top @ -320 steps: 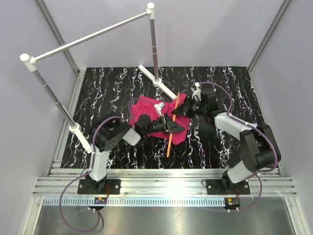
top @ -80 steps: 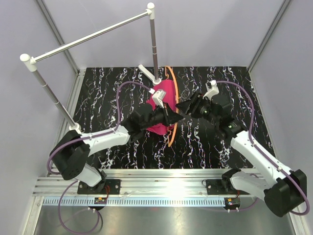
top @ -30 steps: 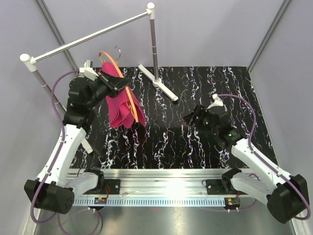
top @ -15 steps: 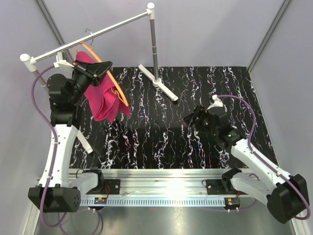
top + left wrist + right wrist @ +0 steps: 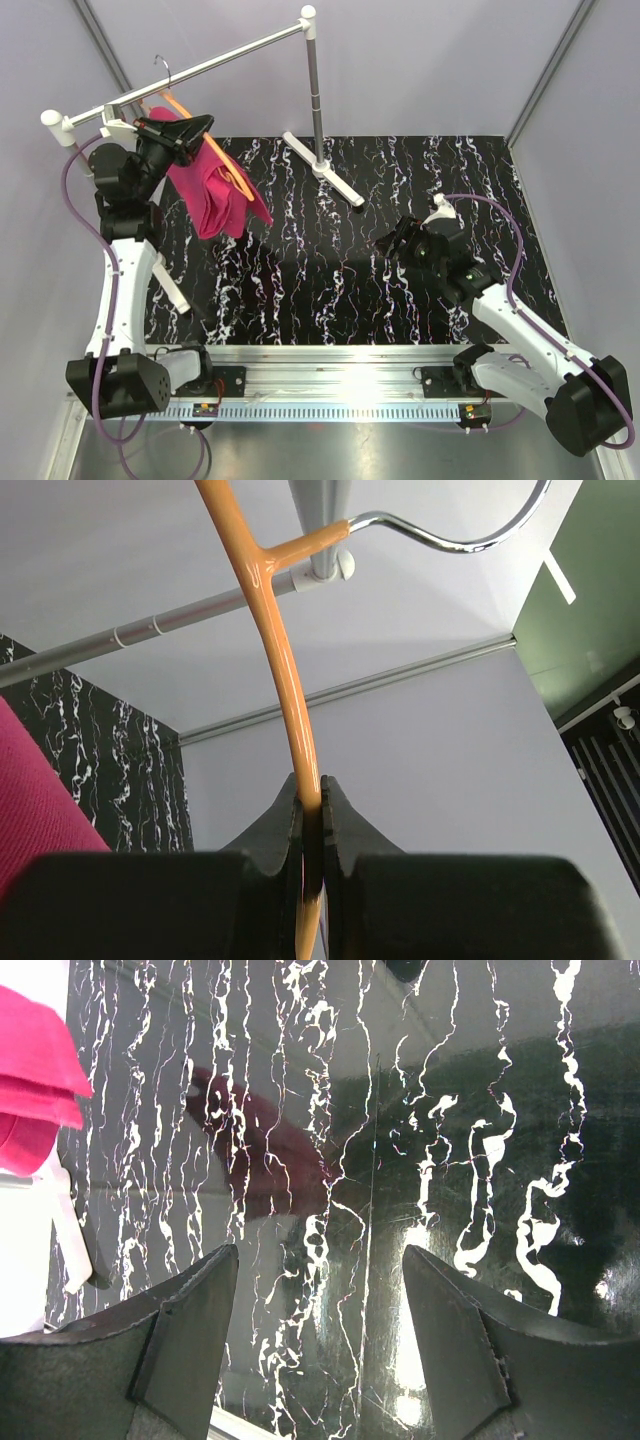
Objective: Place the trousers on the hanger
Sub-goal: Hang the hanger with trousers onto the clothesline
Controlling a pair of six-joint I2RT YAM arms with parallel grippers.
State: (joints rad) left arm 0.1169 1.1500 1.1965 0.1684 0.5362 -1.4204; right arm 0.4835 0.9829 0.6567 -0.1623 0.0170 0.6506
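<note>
Holding hanger (image 5: 272,630) with trousers (image 5: 215,195) by the rail (image 5: 240,50), left gripper (image 5: 312,805) clamped on it. Next, probably: lower hook (image 5: 450,542) over rail, then release. Right gripper (image 5: 320,1260) open, empty.

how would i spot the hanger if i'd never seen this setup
Find the silver rail across the back left. Near its left end, the left end effector grips the hanger, magenta trousers draped over it. It is the only thin orange thing, topped by a wire hook.
</note>
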